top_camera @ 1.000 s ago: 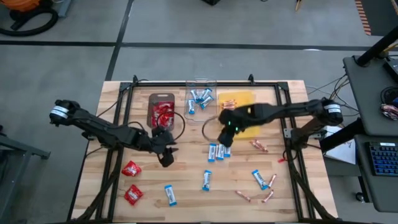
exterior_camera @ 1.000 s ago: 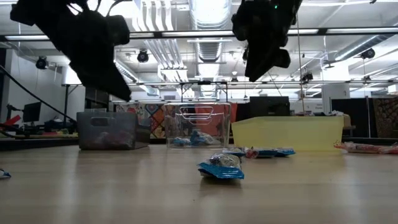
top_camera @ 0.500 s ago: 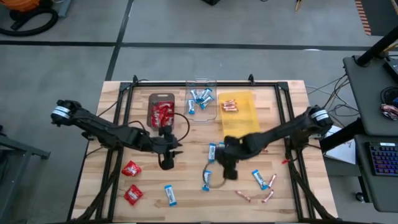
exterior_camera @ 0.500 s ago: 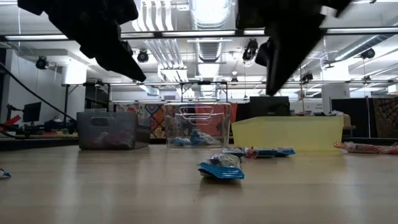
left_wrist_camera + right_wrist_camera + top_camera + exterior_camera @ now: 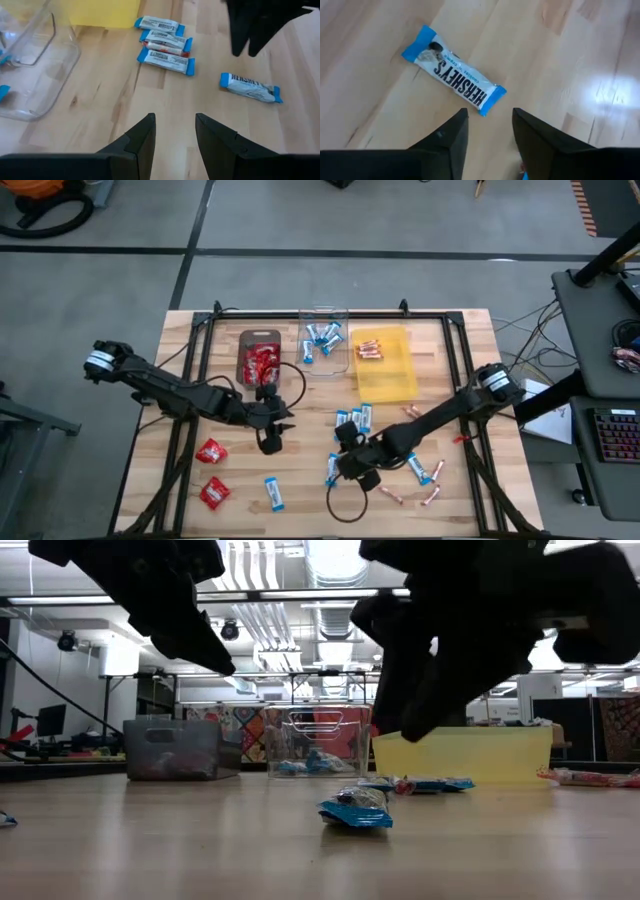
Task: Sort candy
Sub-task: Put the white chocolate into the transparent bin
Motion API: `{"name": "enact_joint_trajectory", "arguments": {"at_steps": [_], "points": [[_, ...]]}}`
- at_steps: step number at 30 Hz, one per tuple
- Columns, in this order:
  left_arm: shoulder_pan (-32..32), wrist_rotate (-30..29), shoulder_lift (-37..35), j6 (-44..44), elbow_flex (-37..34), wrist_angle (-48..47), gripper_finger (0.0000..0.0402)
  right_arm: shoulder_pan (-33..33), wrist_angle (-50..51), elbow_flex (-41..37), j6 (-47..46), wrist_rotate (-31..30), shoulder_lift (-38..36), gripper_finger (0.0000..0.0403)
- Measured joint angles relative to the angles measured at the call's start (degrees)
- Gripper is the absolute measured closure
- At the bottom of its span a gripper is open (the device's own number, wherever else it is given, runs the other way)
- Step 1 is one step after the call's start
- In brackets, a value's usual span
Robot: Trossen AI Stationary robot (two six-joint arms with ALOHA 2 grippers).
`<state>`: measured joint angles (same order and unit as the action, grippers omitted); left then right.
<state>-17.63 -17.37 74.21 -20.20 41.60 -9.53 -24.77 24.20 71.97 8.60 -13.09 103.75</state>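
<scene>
right gripper [image 5: 349, 464] has swung from the far trays to the near-centre blue-and-white bar [image 5: 454, 78].
fingers parted, empty, poised above it; next, lower and close. left gripper [image 5: 174, 135] waits, open, empty.

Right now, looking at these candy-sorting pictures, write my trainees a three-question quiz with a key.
1. True or false: the right gripper is open and empty.
2. Which tray holds copper sticks: A dark, B clear, C yellow?
3. Fill in: the bar just ahead of the right gripper is blue and ____.

Key: 1 true. 2 C, the yellow tray. 3 white.
</scene>
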Motion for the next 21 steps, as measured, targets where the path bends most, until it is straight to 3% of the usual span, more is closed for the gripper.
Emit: {"name": "enact_joint_trajectory", "arguments": {"at_steps": [10, 21], "points": [[-0.4, 0.0, 0.0, -0.3, 0.0, 0.7, 0.0278, 0.1, 0.0, 5.7, 8.2, 3.0, 5.4, 0.0214], [-0.4, 0.0, -0.1, -1.3, 0.0, 1.0, 0.0278, 1.5, 12.1, 17.4, 12.7, 5.2, 15.1, 0.0211]]}}
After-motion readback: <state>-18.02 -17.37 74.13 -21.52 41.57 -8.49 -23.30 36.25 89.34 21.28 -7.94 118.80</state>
